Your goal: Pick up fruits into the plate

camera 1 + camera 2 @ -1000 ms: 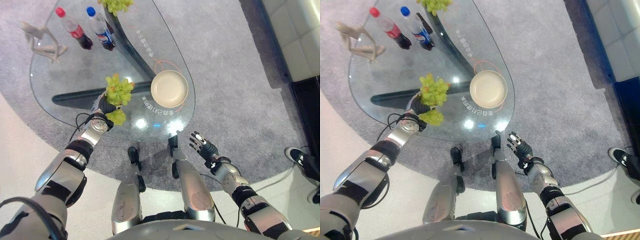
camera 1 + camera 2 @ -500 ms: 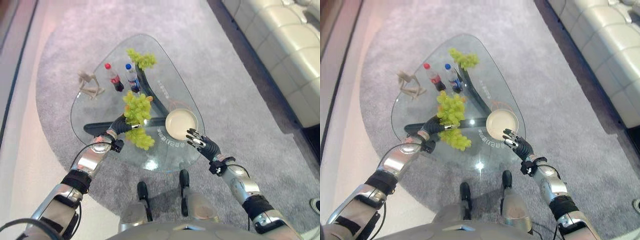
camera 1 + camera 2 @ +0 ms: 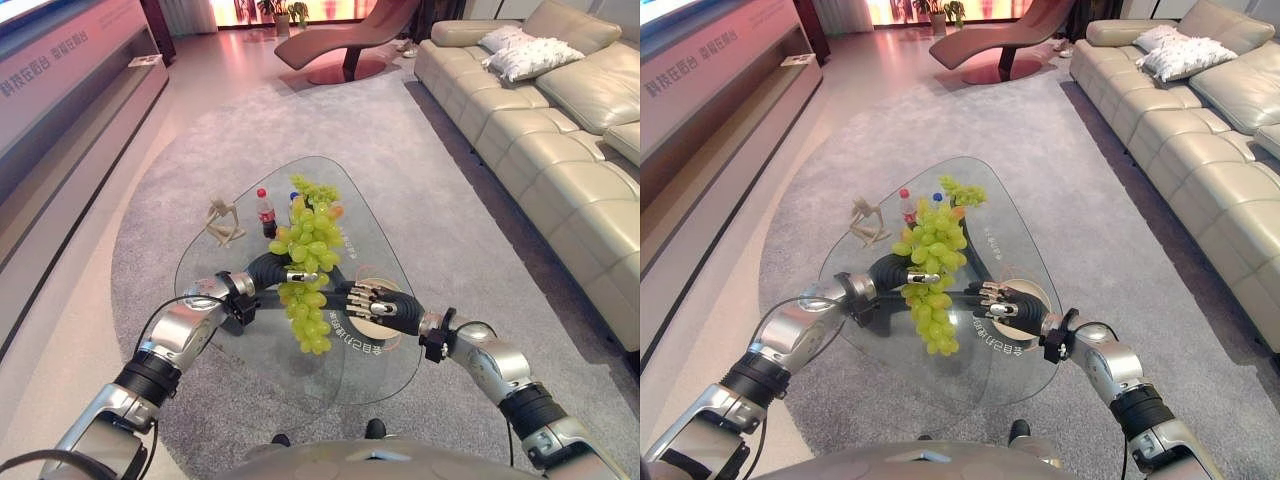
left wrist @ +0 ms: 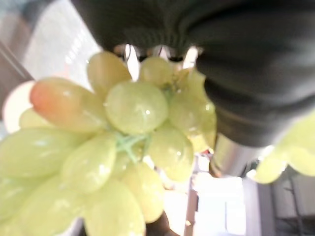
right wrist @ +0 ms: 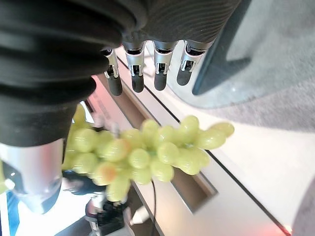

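Observation:
My left hand [image 3: 268,272] is shut around the middle of a big bunch of green grapes [image 3: 306,268], which hangs in the air above the glass table [image 3: 380,375]. The left wrist view has the grapes [image 4: 123,142] right against the hand's dark cover. My right hand [image 3: 385,308] hovers open, fingers pointing toward the bunch, high above the cream plate [image 3: 1033,291] and covering most of it. Its fingers [image 5: 147,69] look straight in the right wrist view, with the grapes [image 5: 147,152] beyond them. A second green bunch [image 3: 318,190] lies at the table's far end.
Two bottles [image 3: 265,212] with red and blue caps and a pale figurine [image 3: 224,220] stand on the far left part of the table. A cream sofa [image 3: 560,130] runs along the right. A lounge chair [image 3: 345,40] stands far back, a low bench [image 3: 70,90] at left.
The camera has tilted up to take in the room. My left hand has lifted the grape bunch off the table, and my right hand has risen from the table's near edge to above the plate.

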Robot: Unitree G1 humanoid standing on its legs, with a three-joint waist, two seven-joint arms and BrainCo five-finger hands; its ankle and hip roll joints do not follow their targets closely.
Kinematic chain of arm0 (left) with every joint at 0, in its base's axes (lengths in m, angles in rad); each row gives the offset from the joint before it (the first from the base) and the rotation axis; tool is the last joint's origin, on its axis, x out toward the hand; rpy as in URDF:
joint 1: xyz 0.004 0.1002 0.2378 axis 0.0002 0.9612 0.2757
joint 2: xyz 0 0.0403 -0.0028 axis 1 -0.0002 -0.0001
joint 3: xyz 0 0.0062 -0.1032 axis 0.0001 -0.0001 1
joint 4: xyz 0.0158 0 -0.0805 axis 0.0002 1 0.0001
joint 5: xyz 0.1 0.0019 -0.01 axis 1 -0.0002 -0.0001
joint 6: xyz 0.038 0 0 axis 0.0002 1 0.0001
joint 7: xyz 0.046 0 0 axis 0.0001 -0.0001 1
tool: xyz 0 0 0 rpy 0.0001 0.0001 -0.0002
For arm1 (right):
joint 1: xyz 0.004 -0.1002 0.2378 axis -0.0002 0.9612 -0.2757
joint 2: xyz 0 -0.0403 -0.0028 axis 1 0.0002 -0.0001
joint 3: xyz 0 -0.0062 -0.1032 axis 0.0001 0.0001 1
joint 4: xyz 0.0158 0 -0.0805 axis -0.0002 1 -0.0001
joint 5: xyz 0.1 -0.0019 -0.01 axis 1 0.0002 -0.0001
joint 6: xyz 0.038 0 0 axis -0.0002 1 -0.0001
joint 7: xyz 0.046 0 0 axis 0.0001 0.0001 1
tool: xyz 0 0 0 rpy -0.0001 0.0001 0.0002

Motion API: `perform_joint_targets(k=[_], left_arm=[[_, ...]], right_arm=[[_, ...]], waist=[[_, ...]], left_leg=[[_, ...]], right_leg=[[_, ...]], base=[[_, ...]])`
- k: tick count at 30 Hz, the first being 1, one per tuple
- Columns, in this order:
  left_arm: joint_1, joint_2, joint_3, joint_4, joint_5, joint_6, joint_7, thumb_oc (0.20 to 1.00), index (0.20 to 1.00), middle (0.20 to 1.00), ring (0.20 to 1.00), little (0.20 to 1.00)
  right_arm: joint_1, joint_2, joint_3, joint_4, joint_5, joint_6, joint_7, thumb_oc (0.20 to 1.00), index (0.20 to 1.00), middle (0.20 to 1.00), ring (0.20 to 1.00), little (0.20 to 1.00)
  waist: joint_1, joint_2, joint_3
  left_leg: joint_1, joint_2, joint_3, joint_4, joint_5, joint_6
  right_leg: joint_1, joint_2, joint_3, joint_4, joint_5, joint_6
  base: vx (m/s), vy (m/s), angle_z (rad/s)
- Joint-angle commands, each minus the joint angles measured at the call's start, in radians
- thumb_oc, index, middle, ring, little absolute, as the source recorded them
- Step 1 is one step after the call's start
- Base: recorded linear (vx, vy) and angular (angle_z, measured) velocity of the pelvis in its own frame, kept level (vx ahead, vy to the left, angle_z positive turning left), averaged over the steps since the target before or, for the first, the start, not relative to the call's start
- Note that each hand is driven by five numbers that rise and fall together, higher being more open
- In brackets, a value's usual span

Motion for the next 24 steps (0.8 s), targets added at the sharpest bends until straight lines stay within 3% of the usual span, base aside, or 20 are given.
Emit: perform_joint_targets(k=[1,9,24], left_arm=[[-0.077,-0.018,-0.024,-0.039,-0.098,-0.031,-0.030,0.200,0.200,0.200,0.200,0.200],[-0.079,-0.057,-0.055,-0.082,-0.123,-0.019,-0.030,0.200,0.200,0.200,0.200,0.200],[-0.036,-0.084,-0.076,-0.120,-0.127,-0.024,-0.046,0.200,0.200,0.200,0.200,0.200]], right_arm=[[-0.052,0.014,0.024,-0.047,0.055,-0.011,0.040,1.000,1.000,1.000,1.000,1.000],[-0.057,0.050,0.082,-0.062,0.056,0.027,0.050,1.000,1.000,1.000,1.000,1.000],[-0.002,0.098,0.145,-0.167,0.266,0.164,0.139,1.000,1.000,1.000,1.000,1.000]], waist=[[0.012,-0.007,-0.037],[0.015,-0.005,-0.042],[0.013,-0.004,-0.042]], left_leg=[[0.036,-0.083,0.005,0.022,-0.158,0.046],[0.048,-0.085,0.003,0.018,-0.162,0.051],[0.054,-0.084,0.008,0.011,-0.162,0.053]], right_leg=[[0.079,-0.013,-0.008,0.025,-0.132,0.035],[0.090,-0.010,-0.007,0.021,-0.134,0.032],[0.092,-0.009,0.002,0.014,-0.132,0.035]], base=[[0.00,0.000,0.00],[0.01,0.003,0.04],[0.00,0.000,0.00]])
